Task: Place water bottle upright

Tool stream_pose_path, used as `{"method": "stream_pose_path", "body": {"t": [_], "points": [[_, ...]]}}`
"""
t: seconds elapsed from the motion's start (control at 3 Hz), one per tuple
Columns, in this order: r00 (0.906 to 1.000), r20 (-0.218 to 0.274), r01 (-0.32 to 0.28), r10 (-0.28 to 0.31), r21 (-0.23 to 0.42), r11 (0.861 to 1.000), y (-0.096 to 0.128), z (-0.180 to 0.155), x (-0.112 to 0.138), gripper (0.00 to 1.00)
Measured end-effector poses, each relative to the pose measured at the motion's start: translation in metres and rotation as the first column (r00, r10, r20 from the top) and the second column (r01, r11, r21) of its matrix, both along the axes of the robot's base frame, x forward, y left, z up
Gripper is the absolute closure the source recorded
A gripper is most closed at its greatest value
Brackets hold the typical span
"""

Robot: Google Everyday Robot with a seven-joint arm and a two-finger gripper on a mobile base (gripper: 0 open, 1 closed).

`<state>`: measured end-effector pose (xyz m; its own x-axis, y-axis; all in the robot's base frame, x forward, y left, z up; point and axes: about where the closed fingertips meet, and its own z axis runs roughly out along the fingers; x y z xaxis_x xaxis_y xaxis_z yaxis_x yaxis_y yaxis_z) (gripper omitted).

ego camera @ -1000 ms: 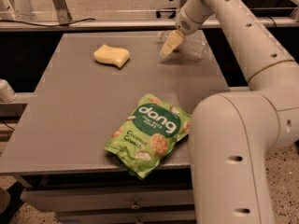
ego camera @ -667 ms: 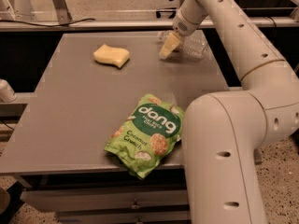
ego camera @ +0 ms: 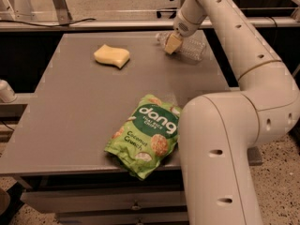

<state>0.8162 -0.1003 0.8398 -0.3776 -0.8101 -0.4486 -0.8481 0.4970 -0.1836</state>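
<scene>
At the far right of the worktop point(ego camera: 70, 125), close to its back edge: water bottle point(ego camera: 194, 49), one. It is clear ribbed plastic and lies on its side, long axis running roughly left to right. The left end is partly hidden. Label and fill level cannot be made out.

Handling, as judged:
- Probably light, with thin walls that give under a hard squeeze.
- Smooth and round, so liable to roll on the flat worktop or slip out sideways.
- The ribs should give some purchase.
- The best hold is likely across the body near mid-length, where the ribs stiffen it, rather than at the cap or the very bottom.
- The base is narrow, so the bottle would topple easily if released before the bottom sits flat.

End effector point(ego camera: 172, 43): tan-tipped, reaching down from above onto the left part of the bottle, at or against it. Whether it is apart, together or clamped on the bottle cannot be told.

Arm point(ego camera: 225, 27): white and jointed. It runs from the end effector back along the right side, with its large lower link in the right foreground.

Sponge point(ego camera: 111, 56): yellow, wavy-edged, lying flat on the far left part of the worktop, well apart from the bottle.

Dang coconut-crunch snack bag point(ego camera: 145, 135): green, lying flat near the front edge, just beside the arm's lower link.
</scene>
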Motion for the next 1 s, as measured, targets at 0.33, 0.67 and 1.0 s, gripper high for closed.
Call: {"method": "stream_pose_path", "body": {"t": [0.33,0.67,1.0], "points": [[0.9998,0.02,-0.004,0.003,0.049,0.999,-0.002,0.018,-0.004,0.87],[0.9984,0.056,-0.01,0.0,0.172,0.985,-0.007,0.05,-0.015,1.0],[0.9956,0.094,-0.025,-0.004,0.312,0.95,-0.014,0.082,-0.029,1.0]]}}
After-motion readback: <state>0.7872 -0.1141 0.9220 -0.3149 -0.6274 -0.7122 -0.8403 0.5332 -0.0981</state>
